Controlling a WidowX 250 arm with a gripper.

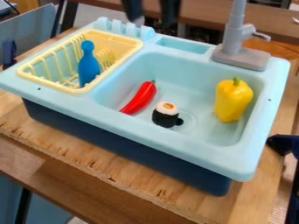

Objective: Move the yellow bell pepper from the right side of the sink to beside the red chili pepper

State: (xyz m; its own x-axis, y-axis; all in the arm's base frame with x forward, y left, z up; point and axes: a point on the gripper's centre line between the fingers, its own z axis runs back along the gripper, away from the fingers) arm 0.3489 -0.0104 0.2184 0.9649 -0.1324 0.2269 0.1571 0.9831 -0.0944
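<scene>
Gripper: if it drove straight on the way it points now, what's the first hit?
Gripper points down; first hit is probably the sink's back rim. Depth is unclear, so it could be the basin instead.

A smooth blue pin (88, 65) stands upright in the yellow rack (51, 86) on the left. In the basin (181, 65), a glossy red chili (140, 98) lies slanted at left, green stem far, tip toward near left. A black-wrapped, white-topped sushi roll (166, 115) stands near the middle; a yellow bell pepper (232, 100) sits stem-up at right.
</scene>
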